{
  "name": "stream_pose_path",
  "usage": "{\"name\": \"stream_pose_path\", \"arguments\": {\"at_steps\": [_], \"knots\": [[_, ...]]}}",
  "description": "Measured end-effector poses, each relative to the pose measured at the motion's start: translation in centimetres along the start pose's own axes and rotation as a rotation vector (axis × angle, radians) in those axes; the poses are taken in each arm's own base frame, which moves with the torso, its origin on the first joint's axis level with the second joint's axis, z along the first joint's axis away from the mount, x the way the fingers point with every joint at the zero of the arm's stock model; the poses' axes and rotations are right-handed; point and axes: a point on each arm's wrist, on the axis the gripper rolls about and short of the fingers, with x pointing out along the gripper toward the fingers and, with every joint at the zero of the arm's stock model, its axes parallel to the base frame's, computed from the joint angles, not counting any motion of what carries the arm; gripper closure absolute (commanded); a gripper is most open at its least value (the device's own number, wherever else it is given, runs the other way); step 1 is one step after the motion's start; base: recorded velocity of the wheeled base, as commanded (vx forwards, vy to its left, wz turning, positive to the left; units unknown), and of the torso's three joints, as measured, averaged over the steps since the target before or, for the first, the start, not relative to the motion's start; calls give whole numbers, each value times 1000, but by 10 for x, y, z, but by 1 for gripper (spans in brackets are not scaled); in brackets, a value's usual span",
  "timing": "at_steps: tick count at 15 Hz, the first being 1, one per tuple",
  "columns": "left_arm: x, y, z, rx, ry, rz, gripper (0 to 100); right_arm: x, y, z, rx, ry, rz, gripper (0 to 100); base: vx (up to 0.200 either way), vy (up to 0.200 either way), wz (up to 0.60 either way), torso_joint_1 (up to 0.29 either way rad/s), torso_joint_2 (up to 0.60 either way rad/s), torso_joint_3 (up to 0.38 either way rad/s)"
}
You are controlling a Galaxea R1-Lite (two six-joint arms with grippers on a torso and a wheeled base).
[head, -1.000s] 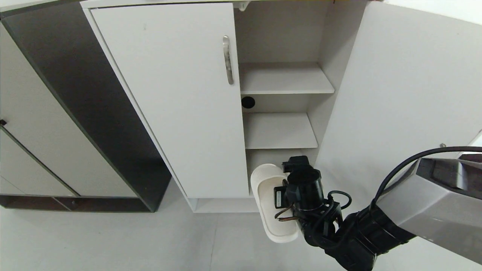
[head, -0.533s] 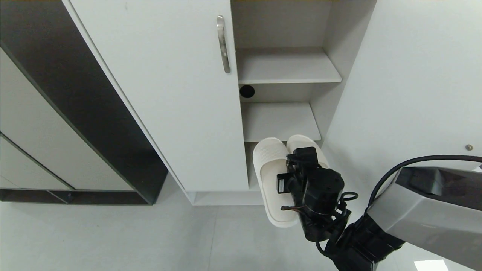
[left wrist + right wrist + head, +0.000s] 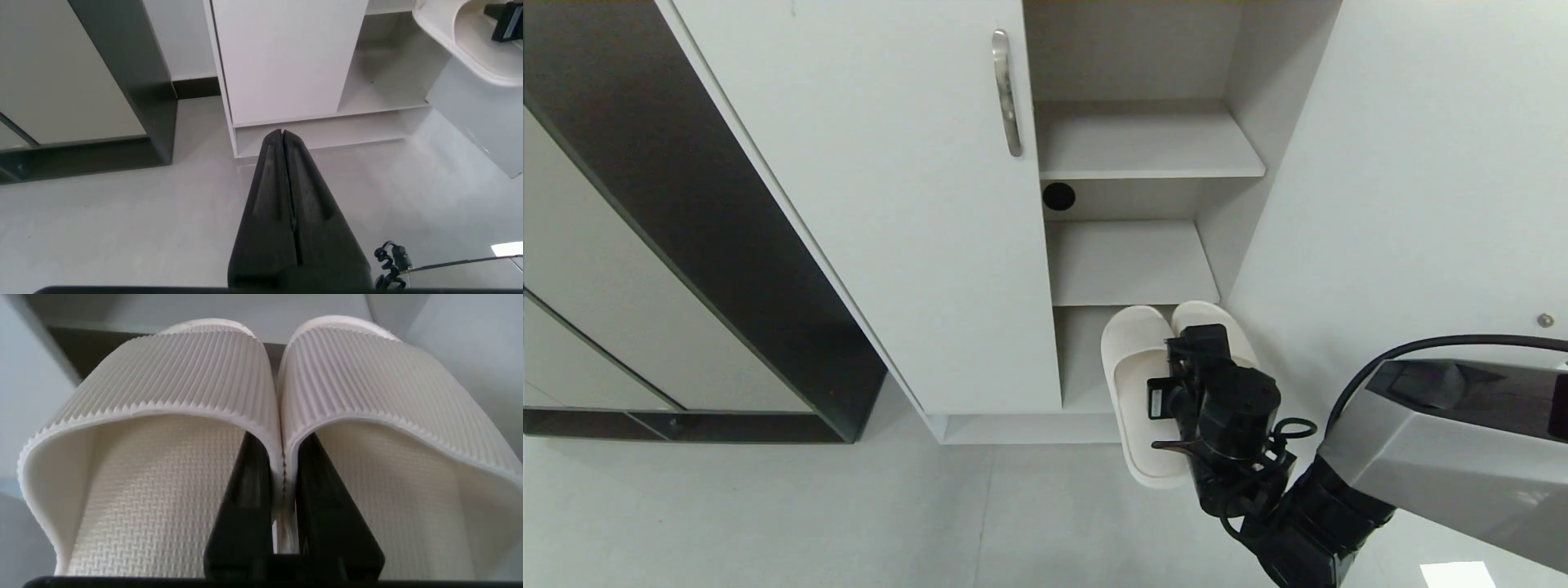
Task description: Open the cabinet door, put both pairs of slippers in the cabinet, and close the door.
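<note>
Slippers: a cream pair of slippers (image 3: 1137,371) (image 3: 192,416) (image 3: 467,39) is held off the floor (image 3: 768,514), right way up, side by side with their inner edges pressed together.
Long axis: it runs from the robot toward the cabinet (image 3: 1241,106), toes leading and heels back over the floor.
Position: the toes are at the mouth of the lowest compartment (image 3: 1080,359), just under the front edge of the middle shelf (image 3: 1131,261); whether they have passed inside I cannot tell.
Right gripper: the right gripper (image 3: 282,482) comes in from the heel side, and its black fingers (image 3: 245,514) pinch the two inner side walls of the pair between them.
Left gripper: the left gripper (image 3: 283,143) hangs low over the floor, well apart from the slippers, fingers pressed together on nothing.
Open door: the right-hand door (image 3: 1405,163) stands swung out, close beside the right slipper.
Closed door: the left-hand door (image 3: 874,204), with a metal bar handle (image 3: 1006,94), is shut; its edge is near the left slipper.
Inside: an upper shelf (image 3: 1143,147) lies above the middle one, with a round black hole (image 3: 1058,196) in the back panel between them.
Neighbour: a dark-sided unit (image 3: 686,204) stands to the left of the cabinet.
</note>
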Motion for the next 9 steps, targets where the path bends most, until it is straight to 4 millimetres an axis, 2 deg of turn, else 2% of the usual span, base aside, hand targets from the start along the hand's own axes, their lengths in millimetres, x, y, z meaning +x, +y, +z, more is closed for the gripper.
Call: {"name": "stream_pose_path", "arguments": {"at_steps": [9], "knots": [[0,0,0,-1,0,0,100,11,-13,11,10,-23,-39,100,0,0,0,0,0,0]]}}
